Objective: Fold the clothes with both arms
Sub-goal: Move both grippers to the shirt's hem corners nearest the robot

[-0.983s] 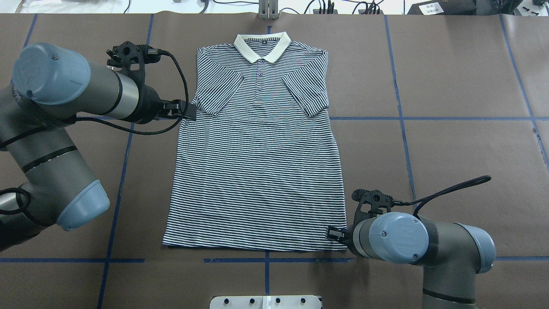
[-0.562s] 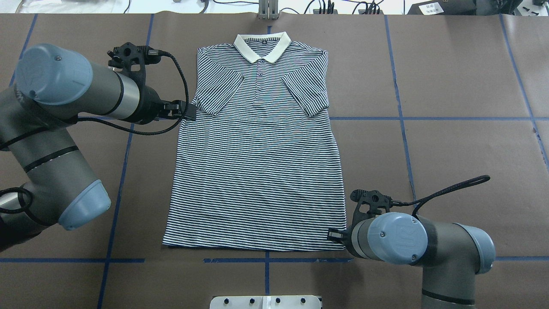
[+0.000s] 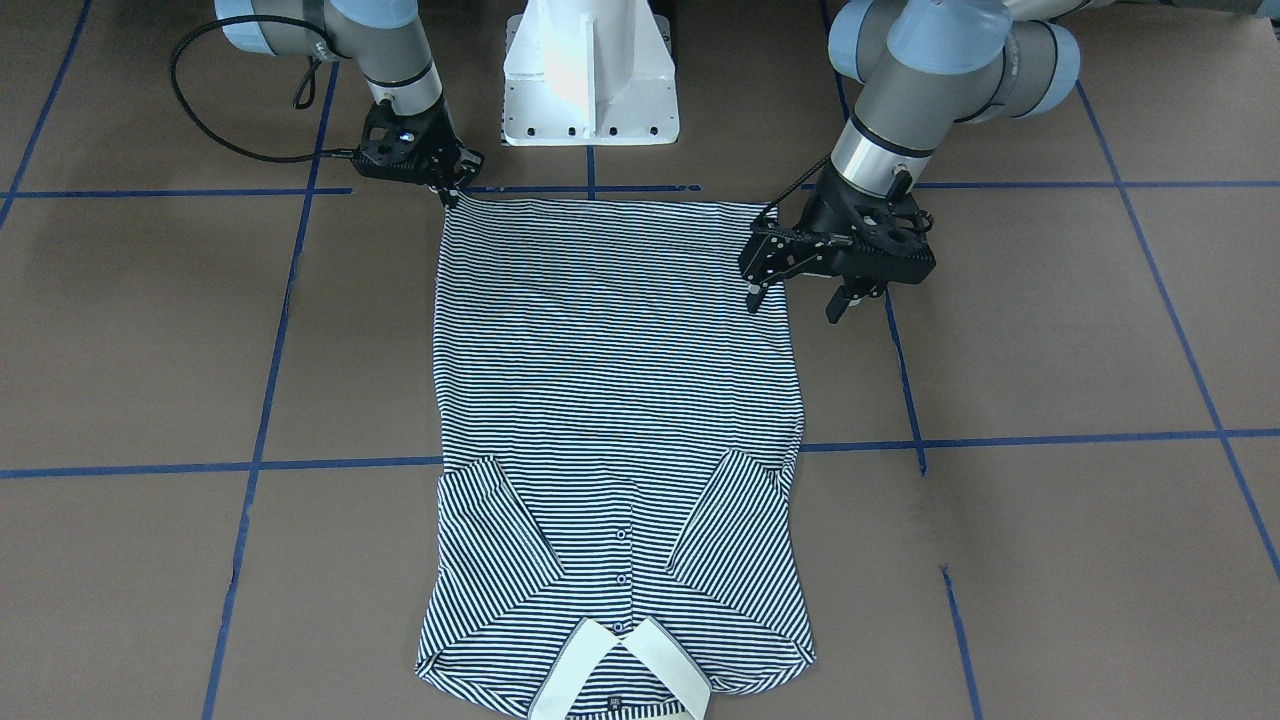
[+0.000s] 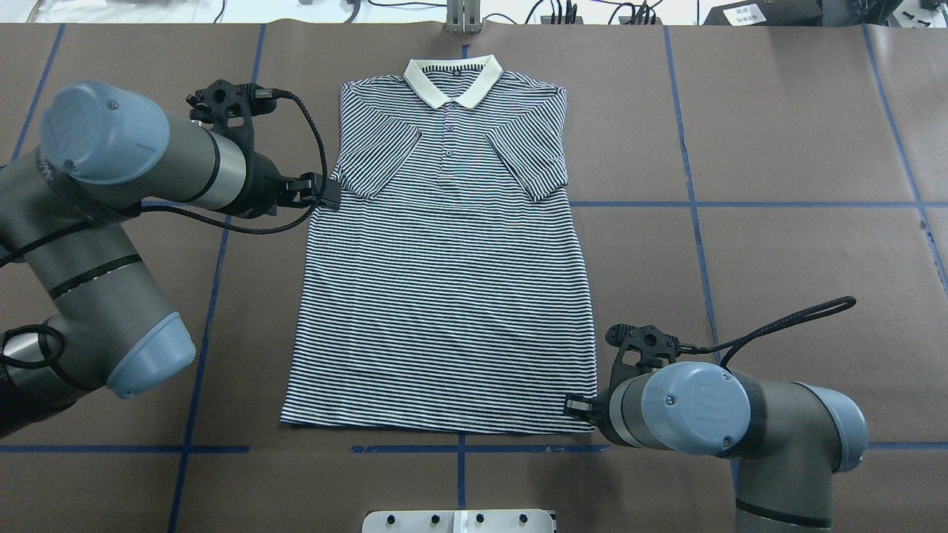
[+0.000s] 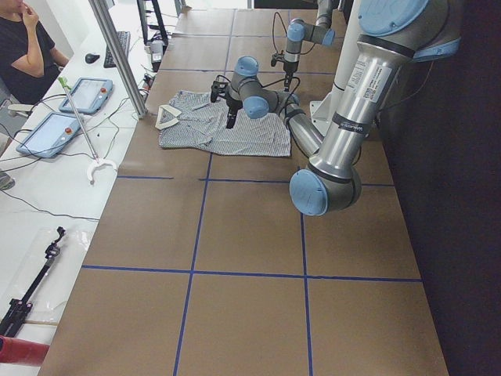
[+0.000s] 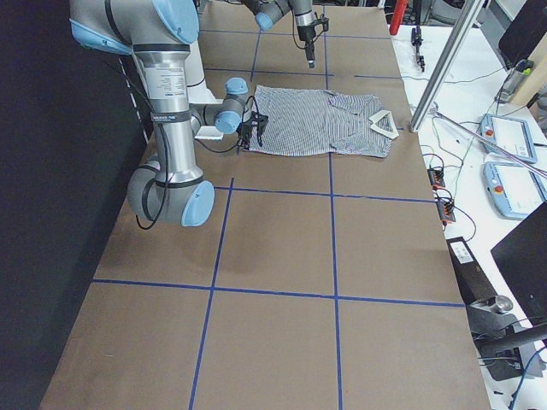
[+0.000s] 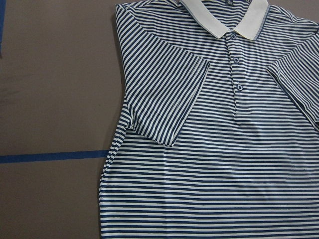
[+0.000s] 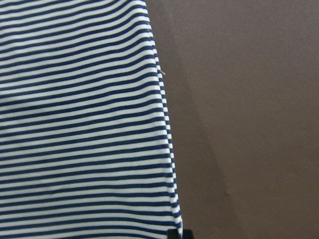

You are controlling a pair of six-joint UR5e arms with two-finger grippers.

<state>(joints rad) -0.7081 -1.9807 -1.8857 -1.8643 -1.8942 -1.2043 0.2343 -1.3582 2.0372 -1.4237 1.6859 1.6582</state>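
I find the polo shirt [image 4: 444,296] flat mid-table [image 4: 778,259], collar toward the far edge. The sleeves are folded in; the body folds remain. The left end effector [image 3: 793,306] is spread, and the right end effector [image 3: 450,192] appears to pinch the near hem corner.

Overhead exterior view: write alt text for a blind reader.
A striped polo shirt lies flat on a brown table, sleeves folded in. The left hand is at its left edge by the sleeve; the right hand is at its near right hem corner.
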